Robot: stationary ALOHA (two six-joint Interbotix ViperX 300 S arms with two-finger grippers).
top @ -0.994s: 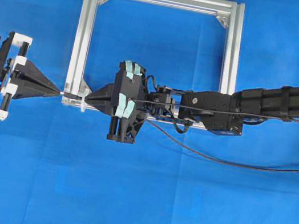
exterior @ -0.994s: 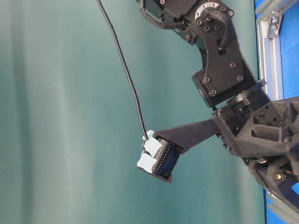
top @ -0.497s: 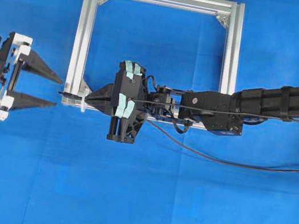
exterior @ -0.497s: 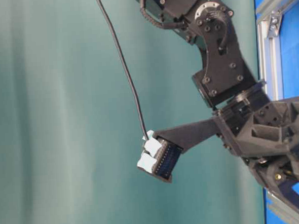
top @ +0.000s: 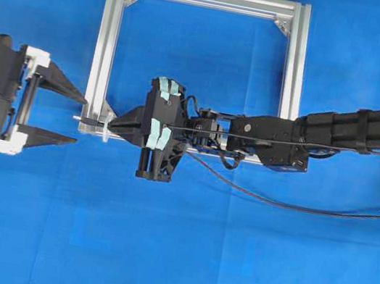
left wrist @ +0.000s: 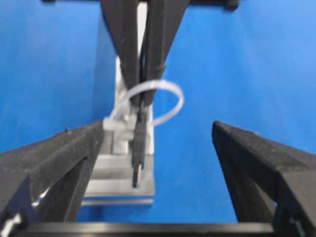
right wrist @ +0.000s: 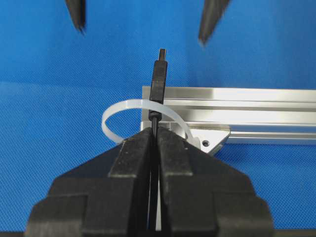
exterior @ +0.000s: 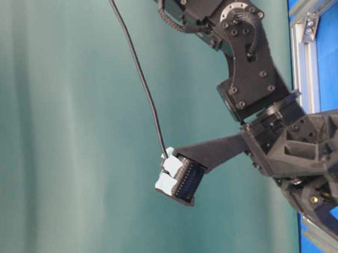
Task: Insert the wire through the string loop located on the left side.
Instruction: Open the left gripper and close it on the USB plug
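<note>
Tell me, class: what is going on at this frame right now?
The right gripper is shut on the wire, whose plug tip pokes through the white string loop at the silver frame's lower left corner. The left gripper sits just outside that corner with its fingers spread wide either side of the plug, gripping nothing.

Overhead looks straight down on the blue tabletop (top: 177, 257), table-level sits close beside the right arm, and both wrist cameras face each other, sharing the white string loop (left wrist: 165, 98).
</note>
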